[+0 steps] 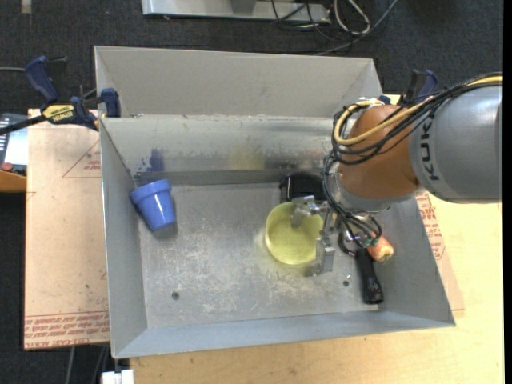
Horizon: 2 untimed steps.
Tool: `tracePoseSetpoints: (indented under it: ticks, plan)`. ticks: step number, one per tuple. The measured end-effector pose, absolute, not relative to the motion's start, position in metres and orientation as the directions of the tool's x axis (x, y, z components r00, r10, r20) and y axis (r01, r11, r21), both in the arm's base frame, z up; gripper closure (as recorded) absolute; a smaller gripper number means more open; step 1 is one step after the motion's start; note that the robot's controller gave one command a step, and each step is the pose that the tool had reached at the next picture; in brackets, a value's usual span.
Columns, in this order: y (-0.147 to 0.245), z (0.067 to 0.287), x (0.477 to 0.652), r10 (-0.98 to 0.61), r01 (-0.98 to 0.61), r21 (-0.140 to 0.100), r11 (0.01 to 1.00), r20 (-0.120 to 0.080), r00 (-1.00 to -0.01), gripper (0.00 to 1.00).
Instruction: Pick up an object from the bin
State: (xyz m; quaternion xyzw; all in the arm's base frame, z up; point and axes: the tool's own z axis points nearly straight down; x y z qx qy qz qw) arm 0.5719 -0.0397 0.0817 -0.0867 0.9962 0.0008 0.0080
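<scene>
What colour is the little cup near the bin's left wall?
The cup is blue, plain to see in the overhead camera view.

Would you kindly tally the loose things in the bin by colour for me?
Blue: 1, the cup
Yellow: 1, the bowl
Black: 2, the block by the back wall and the orange-tipped tool
Total: 4

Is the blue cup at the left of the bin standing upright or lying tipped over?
Tipped over. The blue cup lies on its side: its whole side wall shows from above, rim toward the back.
</scene>
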Motion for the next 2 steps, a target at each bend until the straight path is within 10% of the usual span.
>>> tracePoseSetpoints:
  ticks: [2]
  plan:
    - [-0.012, 0.073, 0.561, -0.376, -0.376, 0.003, 0.927, -0.006, -0.927, 0.00]
